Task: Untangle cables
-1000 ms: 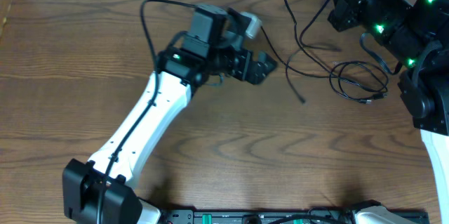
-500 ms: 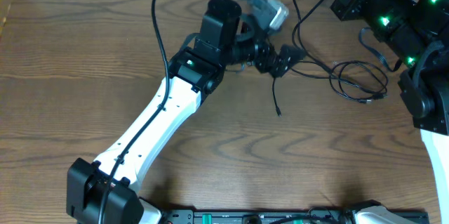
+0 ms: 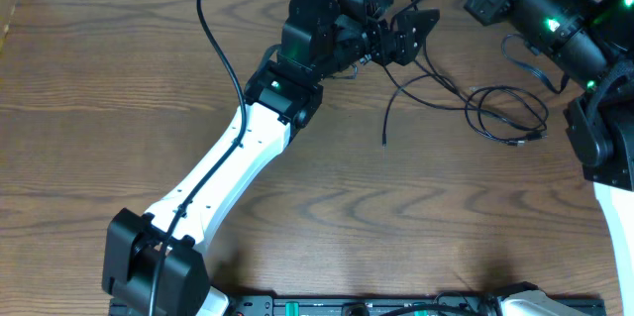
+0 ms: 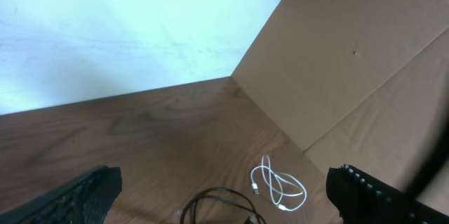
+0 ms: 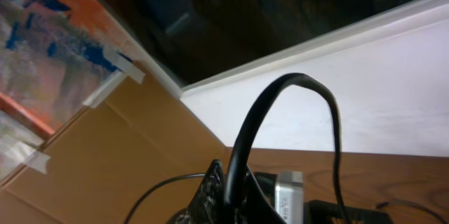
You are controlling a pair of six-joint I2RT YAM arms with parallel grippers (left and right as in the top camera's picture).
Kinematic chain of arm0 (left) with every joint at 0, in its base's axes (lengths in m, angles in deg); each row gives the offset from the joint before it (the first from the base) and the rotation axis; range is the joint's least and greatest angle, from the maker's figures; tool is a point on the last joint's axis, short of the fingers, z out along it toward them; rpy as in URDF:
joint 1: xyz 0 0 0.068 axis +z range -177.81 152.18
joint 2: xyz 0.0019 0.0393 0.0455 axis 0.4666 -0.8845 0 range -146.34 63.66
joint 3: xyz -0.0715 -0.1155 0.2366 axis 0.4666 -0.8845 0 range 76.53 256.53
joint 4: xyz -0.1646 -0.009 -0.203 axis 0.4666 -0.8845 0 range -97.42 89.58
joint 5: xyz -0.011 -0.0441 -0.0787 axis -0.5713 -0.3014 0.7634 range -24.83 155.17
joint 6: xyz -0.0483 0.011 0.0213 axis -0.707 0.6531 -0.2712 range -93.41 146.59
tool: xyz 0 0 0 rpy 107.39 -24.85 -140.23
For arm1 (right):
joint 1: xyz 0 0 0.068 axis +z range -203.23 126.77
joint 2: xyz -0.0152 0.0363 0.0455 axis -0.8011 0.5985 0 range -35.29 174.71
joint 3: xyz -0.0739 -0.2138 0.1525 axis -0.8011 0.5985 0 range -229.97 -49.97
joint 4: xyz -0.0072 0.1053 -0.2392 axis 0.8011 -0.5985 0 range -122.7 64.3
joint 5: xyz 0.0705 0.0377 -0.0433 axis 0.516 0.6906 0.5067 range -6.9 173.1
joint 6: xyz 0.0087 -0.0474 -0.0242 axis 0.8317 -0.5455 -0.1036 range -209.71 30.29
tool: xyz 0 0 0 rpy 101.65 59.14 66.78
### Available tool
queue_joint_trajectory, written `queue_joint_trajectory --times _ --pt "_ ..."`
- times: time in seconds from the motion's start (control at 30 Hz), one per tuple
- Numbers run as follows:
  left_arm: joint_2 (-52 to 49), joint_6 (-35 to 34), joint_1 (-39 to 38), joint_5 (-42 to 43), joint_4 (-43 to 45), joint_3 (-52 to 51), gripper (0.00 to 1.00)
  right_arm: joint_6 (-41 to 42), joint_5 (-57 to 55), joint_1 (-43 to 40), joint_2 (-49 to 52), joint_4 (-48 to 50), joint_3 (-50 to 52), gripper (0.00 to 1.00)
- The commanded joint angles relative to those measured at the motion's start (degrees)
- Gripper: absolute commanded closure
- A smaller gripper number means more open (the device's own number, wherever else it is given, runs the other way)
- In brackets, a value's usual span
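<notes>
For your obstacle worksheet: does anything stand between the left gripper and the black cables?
Nothing visible does. In the overhead view the left gripper, jaws open, hangs over the nearest strands of the black cables, nothing between.

I see the cable coil [image 3: 507, 118] on the table [image 3: 99, 108] near its right edge, with one cord end [image 3: 384, 141] nearer the middle. My left gripper [image 3: 414, 34] sits by the far edge, left of the coil; the right arm [image 3: 555, 19] fills the far right corner. In the left wrist view, a small cord [image 4: 268, 178] lies right of a larger loop [image 4: 219, 191].
</notes>
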Motion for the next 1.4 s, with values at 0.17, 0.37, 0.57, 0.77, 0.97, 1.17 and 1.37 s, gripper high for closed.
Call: queue_joint_trajectory --times 0.17,0.37,0.57,0.77,0.97,1.17,1.37 --pt "-0.11 -2.25 0.24 -0.46 -1.53 0.59 0.92 1.11 -1.42 -0.28 -0.17 1.01 -0.72 0.99" --pt "0.00 9.46 3.10 -3.17 -22.21 0.59 0.93 -5.38 -14.80 -3.96 0.22 -9.01 -0.72 0.99" --pt "4.87 14.88 10.10 -32.52 -44.74 0.61 0.93 -19.71 -30.14 -5.46 4.66 -24.98 -0.70 0.70" --pt "22.71 15.02 23.85 -36.24 -48.30 0.63 0.92 -24.83 -27.10 -5.49 17.14 -39.85 -0.70 0.46" --pt "29.94 14.84 24.74 -32.48 -48.65 0.63 0.92 -32.79 -5.55 -4.63 26.95 -44.54 -0.70 0.34" --pt "30.73 14.64 24.74 -32.35 -50.42 0.63 0.93 -37.88 -0.81 -0.09 35.30 -49.13 -0.70 0.31" --pt "30.34 14.69 24.74 -32.92 -51.06 0.63 0.93 -37.83 -8.00 6.73 43.54 -47.67 -0.70 0.30"
